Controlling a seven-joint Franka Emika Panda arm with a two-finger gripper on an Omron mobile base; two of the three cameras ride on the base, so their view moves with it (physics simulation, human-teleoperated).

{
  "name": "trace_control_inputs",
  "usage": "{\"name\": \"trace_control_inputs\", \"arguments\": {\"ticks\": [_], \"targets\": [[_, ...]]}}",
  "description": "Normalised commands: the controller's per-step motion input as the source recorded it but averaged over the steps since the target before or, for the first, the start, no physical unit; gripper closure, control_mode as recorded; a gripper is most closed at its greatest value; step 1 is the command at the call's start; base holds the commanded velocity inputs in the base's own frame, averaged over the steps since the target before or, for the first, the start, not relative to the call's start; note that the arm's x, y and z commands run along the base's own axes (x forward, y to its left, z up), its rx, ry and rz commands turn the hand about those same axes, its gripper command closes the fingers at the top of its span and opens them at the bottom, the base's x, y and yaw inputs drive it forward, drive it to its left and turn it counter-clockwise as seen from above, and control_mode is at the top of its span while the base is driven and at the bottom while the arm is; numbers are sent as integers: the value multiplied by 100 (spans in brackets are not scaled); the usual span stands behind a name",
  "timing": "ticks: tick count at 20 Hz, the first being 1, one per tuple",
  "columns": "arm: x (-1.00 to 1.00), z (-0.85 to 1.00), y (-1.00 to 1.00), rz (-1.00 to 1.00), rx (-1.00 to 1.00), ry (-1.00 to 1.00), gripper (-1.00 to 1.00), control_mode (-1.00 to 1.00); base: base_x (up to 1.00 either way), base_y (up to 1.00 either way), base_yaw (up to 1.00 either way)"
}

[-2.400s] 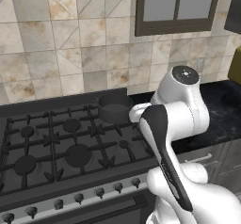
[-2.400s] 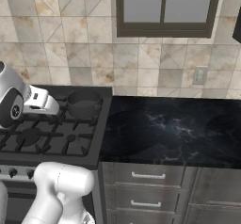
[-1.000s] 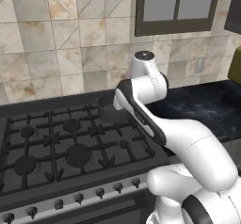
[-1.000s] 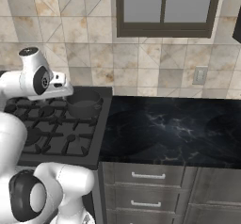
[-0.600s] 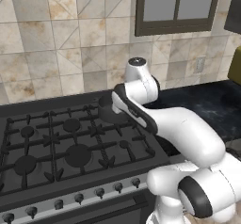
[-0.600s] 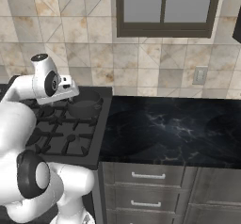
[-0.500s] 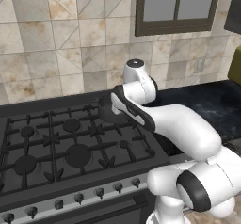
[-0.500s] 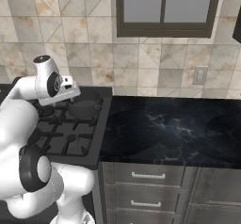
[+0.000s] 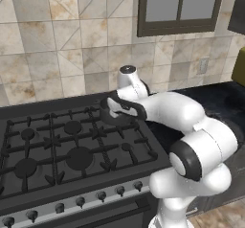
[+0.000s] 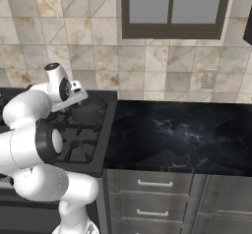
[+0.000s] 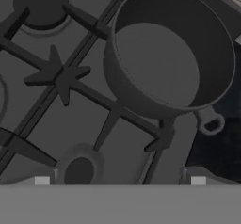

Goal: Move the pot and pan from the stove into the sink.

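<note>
We can't tell how far the end effector (image 11: 120, 180) is open: just two pale tips show at the hand view's bottom edge, nothing between them. In the left base view the arm covers most of the pot (image 9: 113, 118); only a dark sliver shows at frame centre. Pot (image 11: 169, 53) sits upper right in the hand view: dark grey, round, deep, empty, one small loop handle, on the stove (image 11: 61, 82) grate beside the tabletop (image 10: 182, 134).
</note>
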Motion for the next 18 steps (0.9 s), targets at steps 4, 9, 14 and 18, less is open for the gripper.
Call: {"name": "trace_control_inputs", "arguments": {"ticks": [4, 9, 14, 18], "targets": [[65, -22, 20, 7, 0, 1, -100, -100, 0, 0, 0], [37, -14, 30, 1, -1, 2, -100, -100, 0, 0, 0], [2, -1, 4, 0, -1, 2, -100, -100, 0, 0, 0], [1, -14, 6, 0, 0, 2, -100, -100, 0, 0, 0]]}}
